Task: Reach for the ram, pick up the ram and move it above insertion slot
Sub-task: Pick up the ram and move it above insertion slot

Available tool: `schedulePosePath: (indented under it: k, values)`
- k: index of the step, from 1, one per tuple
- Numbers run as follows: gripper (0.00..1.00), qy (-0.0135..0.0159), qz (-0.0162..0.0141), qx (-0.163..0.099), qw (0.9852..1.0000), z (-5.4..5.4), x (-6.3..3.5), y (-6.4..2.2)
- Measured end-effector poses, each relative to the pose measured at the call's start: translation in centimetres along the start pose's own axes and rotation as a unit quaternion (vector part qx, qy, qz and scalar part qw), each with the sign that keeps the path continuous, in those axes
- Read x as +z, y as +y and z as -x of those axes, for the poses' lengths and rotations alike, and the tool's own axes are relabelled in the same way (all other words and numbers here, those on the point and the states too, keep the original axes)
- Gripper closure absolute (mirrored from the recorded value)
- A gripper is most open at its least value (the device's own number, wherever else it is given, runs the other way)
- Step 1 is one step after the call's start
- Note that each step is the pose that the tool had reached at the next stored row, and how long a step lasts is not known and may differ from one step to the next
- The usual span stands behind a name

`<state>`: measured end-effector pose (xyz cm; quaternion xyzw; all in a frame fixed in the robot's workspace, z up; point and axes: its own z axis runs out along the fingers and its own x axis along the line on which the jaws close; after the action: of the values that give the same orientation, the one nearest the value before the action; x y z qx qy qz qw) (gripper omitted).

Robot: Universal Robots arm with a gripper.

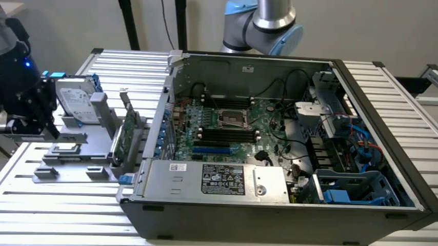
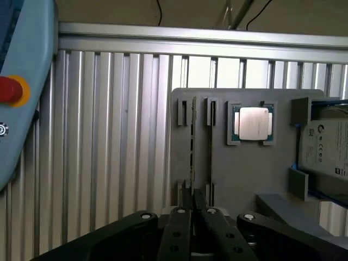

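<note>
Claw (image 2: 193, 204): one, fingers (image 2: 176, 234) drawn narrow, nearly together; hangs over the gray holder's end, at the exterior view's left (image 1: 48, 132).
Ram (image 2: 191, 147): one, held on edge in the claw, lifted clear of the holder, seen as a thin dark line running straight ahead from the claw's tips. The tips pinch it.
Gray holder (image 2: 244, 174): one, directly beneath and ahead of the claw, resting on the table.
Holder grooves: two, side by side ahead of the claw; the ram is held above them.
Processor chip (image 2: 253, 123): one, silver-topped, seated flat in the holder, ahead of the claw and off to the hard drive's side of the ram.
Hard drive (image 1: 77, 100): one, silver with blue rails, upright in the holder, just beyond the chip from the claw.
Expansion card (image 1: 126, 136): one, green, upright, between the claw and the computer case.
Computer case (image 1: 274, 220): one, lying open, well apart from the claw, past the card.
Insertion slots (image 1: 226, 134): long dark slots on the green board inside the case, far from the claw; exact count unclear.
Red button (image 2: 8, 89): one, on a pale blue panel, off to the claw's other side.
Table (image 1: 130, 66): one, ribbed metal, under everything.
</note>
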<state>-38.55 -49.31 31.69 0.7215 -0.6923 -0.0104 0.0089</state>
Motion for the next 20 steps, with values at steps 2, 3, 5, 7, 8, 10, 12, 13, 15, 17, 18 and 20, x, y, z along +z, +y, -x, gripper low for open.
schedulePosePath:
  k: [2,3,5,7,8,10,12,13,15,17,18,20]
  values:
    - [0.87,0.0000,0.0000,-0.001,1.0000,0.0,-0.91,-0.30]
    - [0.87,0.0000,0.0000,-0.001,1.0000,0.0,-1.40,-0.48]
    - [0.87,0.0000,0.0001,-0.002,1.0000,0.0,-2.32,-0.80]
    - [0.87,-0.0001,0.0001,-0.003,1.0000,0.1,-3.21,-1.14]
    - [0.87,-0.0001,0.0001,-0.003,1.0000,0.1,-3.64,-1.29]
    - [0.87,-0.0001,0.0001,-0.003,1.0000,0.2,-4.36,-1.59]
    - [0.87,-0.0001,0.0001,-0.003,1.0000,0.4,-4.91,-1.85]
    - [0.87,-0.0001,0.0000,-0.003,1.0000,0.5,-5.11,-1.98]
    - [0.87,-0.0001,0.0001,-0.003,1.0000,0.7,-5.44,-2.22]
    - [0.87,-0.0002,0.0001,-0.003,1.0000,1.0,-5.56,-2.46]
    - [0.87,-0.0003,0.0001,-0.003,1.0000,1.2,-5.59,-2.58]
    - [0.87,-0.0007,0.0001,-0.003,1.0000,1.5,-5.64,-2.83]
